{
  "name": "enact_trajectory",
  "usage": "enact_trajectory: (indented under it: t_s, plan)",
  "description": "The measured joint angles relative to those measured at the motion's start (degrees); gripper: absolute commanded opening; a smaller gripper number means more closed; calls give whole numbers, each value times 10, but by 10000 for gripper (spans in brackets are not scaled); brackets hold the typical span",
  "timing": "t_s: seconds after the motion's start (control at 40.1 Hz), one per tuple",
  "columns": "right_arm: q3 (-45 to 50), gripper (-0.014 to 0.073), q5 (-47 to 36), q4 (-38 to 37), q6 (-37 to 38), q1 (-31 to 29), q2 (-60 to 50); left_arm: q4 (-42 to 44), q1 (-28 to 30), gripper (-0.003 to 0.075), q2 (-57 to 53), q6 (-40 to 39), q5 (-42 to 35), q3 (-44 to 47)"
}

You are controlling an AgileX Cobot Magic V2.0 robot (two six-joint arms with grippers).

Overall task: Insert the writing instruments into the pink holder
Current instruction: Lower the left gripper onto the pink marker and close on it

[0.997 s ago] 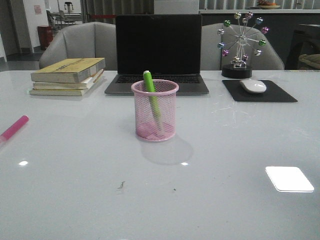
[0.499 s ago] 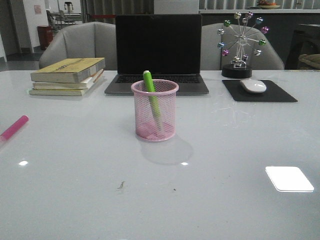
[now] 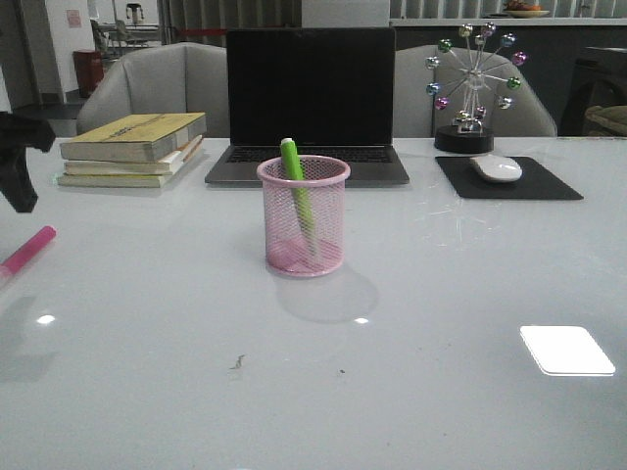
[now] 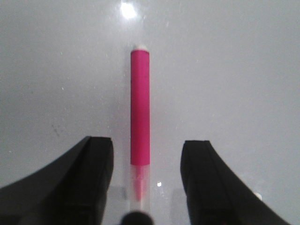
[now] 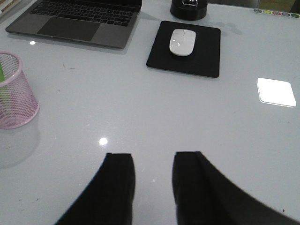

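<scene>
The pink mesh holder (image 3: 328, 220) stands mid-table, and the right wrist view catches it too (image 5: 16, 96). A green marker (image 3: 293, 168) leans inside it, tip above the rim. The magenta marker (image 3: 27, 250) lies flat on the table at the far left. My left gripper (image 4: 146, 143) hangs open over that marker (image 4: 140, 103), one finger on each side of its clear-capped end, not touching it. In the front view only a dark part of the left gripper (image 3: 20, 157) shows at the edge. My right gripper (image 5: 153, 157) is open over bare table, to the right of the holder.
Behind the holder sits an open laptop (image 3: 309, 98). A stack of books (image 3: 132, 147) lies back left. A white mouse (image 3: 496, 167) rests on a black pad (image 3: 549, 184) back right, with a ferris-wheel ornament (image 3: 470, 88) behind it.
The left gripper has come into the front view at the far left edge, above the magenta marker. Holder and both markers have not moved.
</scene>
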Motion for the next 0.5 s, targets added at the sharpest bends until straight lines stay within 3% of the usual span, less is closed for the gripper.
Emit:
enact_trajectory:
  t_s: [0.499]
  plan:
    - [0, 337, 21, 0, 0, 0, 0, 6, 0, 400, 84, 1, 3, -10]
